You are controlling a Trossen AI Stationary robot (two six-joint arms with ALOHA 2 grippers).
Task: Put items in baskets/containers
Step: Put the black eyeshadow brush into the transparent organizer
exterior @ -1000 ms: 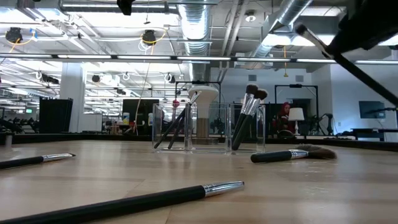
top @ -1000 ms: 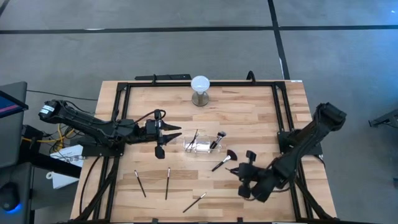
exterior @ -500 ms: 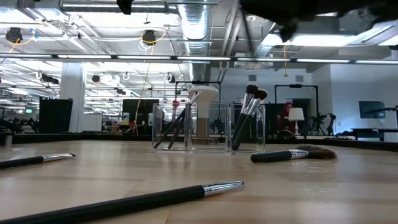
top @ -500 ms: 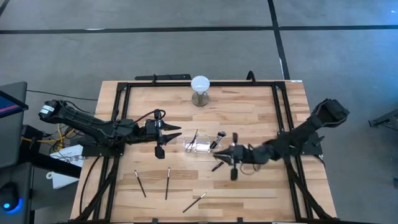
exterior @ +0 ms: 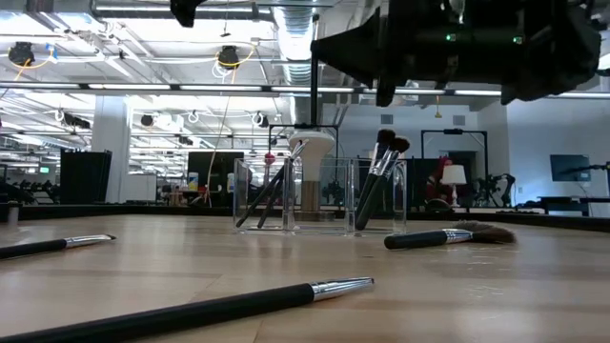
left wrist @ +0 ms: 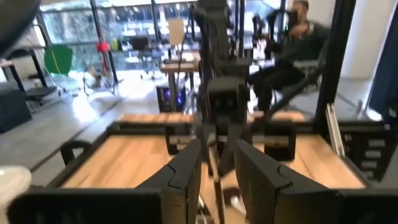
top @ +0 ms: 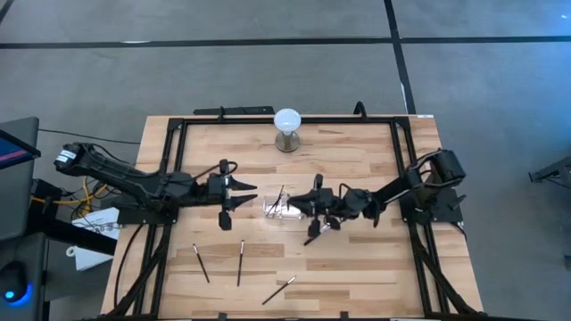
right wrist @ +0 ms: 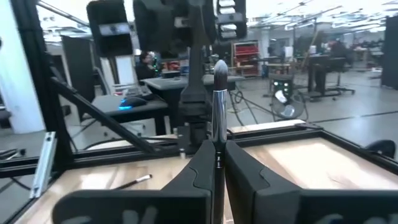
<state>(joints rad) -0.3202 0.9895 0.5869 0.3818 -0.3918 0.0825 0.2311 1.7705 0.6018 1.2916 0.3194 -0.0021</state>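
A clear holder (top: pixel 278 210) (exterior: pixel 319 195) stands mid-table with several brushes leaning in its compartments (exterior: pixel 272 195) (exterior: pixel 381 176). My right gripper (top: pixel 308 204) (right wrist: pixel 217 152) (exterior: pixel 319 46) hangs level over the holder's right part, shut on a slim brush (right wrist: pixel 217 93). My left gripper (top: pixel 252 191) (left wrist: pixel 217 171) waits just left of the holder, open, with nothing between its fingers. A fan-headed brush (top: pixel 315 235) (exterior: pixel 448 236) lies flat beside the holder. Three more brushes (top: pixel 201 263) (top: pixel 240 263) (top: pixel 279 290) lie toward the near edge. My right gripper pinches the brush's dark handle (right wrist: pixel 217 163) between its two fingers, just below the silver ferrule. The fingers come level from the table's right side and lie across the brush. The brush stands upright, head up, its handle end (exterior: pixel 313 119) hanging clear above the holder.
A white globe on a metal base (top: pixel 287 129) stands near the far edge, behind the holder. A black frame (top: pixel 268 119) runs around the wooden table. People and workbenches show in the room beyond.
My right gripper has swung from the near right part of the table toward the left and far edges until it is over the holder. It has tipped from pointing downward to level.
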